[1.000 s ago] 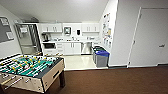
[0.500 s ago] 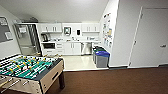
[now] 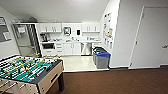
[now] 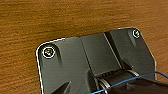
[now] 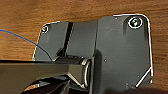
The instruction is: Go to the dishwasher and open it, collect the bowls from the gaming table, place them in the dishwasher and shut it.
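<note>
Can't tell either claw's state, both wrist cams just look down at a brown wood-grain surface. Dishwasher (image 3: 86,48) sits mid-frame in the kitchenette, foosball table (image 3: 30,71) lower left.

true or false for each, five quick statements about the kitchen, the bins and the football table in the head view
1. The dishwasher door is shut. True.
2. The front bin has a red lid. False: its lid is blue.
3. The football table stands at the picture's left. True.
4. The floor under the football table is white tile. False: it is brown; the pale floor lies in the kitchen beyond.
5. The bins stand left of the dishwasher. False: they stand to its right, nearer the camera.
</note>
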